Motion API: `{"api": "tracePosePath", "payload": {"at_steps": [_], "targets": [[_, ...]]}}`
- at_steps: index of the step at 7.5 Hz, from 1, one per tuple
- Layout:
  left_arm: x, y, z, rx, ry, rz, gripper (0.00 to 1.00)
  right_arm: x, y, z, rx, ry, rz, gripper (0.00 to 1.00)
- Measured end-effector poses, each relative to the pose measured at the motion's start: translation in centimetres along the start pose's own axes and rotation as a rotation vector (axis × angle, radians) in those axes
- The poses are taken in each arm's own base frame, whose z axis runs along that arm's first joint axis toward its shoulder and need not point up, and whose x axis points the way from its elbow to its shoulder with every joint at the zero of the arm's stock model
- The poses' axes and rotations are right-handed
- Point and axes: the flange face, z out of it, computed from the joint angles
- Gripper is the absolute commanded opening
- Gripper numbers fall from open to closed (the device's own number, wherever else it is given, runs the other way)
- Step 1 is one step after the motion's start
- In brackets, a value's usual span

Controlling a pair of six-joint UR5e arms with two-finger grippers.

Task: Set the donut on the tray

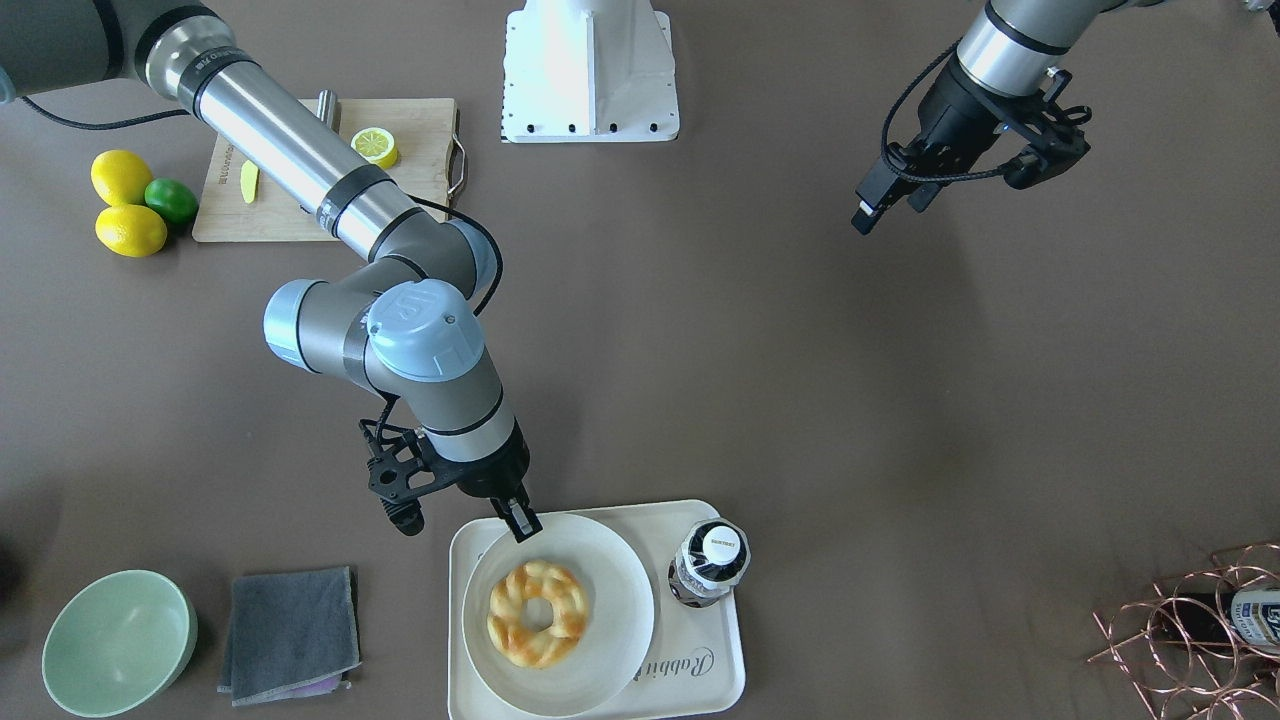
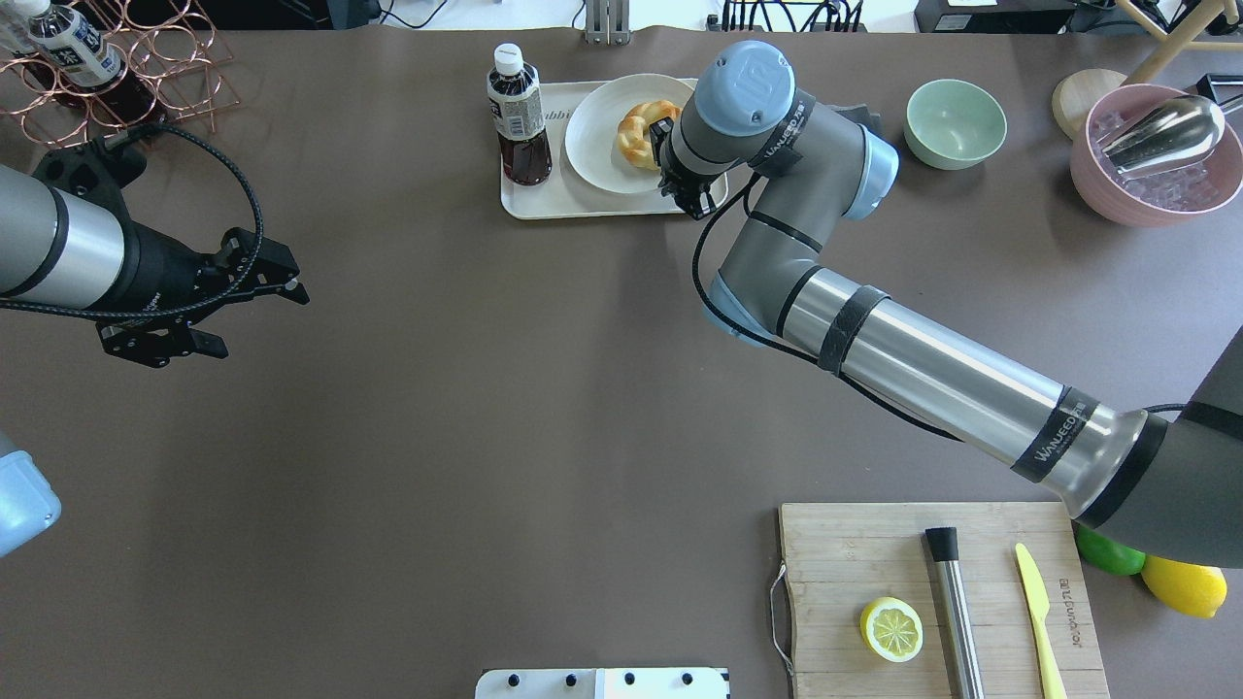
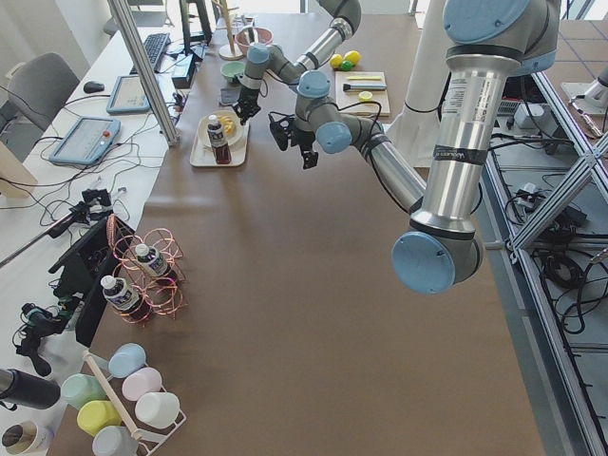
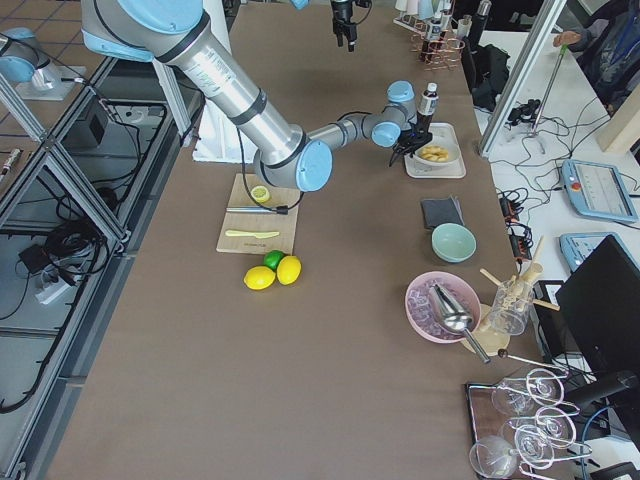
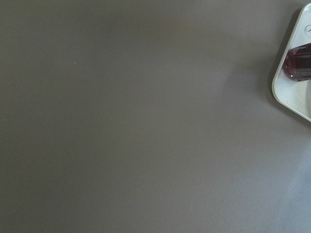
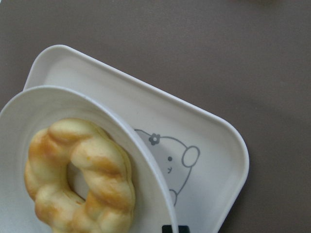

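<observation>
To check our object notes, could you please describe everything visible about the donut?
The donut is a golden-yellow twisted ring with browned ridges and an open centre hole, like glossy baked dough. It lies flat near the middle of a round white plate that sits on the cream tray. Only the plate touches it; the right gripper grips the plate's rim, clear of the donut.

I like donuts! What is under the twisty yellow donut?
The golden twisted ring donut lies on a round white plate, which sits on the cream rectangular tray. The plate hides part of the tray's grey bear drawing and all of the tray floor beneath it.
</observation>
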Motion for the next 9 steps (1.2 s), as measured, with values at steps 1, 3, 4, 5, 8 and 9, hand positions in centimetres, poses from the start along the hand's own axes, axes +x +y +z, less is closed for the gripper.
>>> {"api": "tracePosePath", "payload": {"at_steps": [1, 3, 4, 5, 8, 9], "targets": [[0.0, 0.0, 0.0, 0.000, -0.001, 0.000, 0.97, -0.1, 0.6, 0.0, 0.012, -0.013, 0.038, 0.97], [0.0, -0.1, 0.0, 0.000, -0.001, 0.000, 0.97, -0.2, 0.8, 0.1, 0.040, -0.035, 0.077, 1.00], [0.0, -0.1, 0.0, -0.002, -0.001, 0.000, 0.97, -0.3, 0.8, 0.0, 0.048, -0.044, 0.081, 1.00], [-0.1, -0.1, -0.1, -0.016, -0.002, 0.000, 0.97, -0.6, 1.1, -0.3, 0.048, -0.053, 0.080, 1.00], [-3.6, -3.6, -2.3, -0.050, -0.017, 0.109, 0.97, -0.8, 0.9, -2.7, 0.036, -0.050, -0.066, 1.00], [-5.6, -5.0, -2.9, -0.037, -0.033, 0.181, 0.97, -0.5, 0.3, -4.1, 0.029, -0.012, -0.154, 1.00]]}}
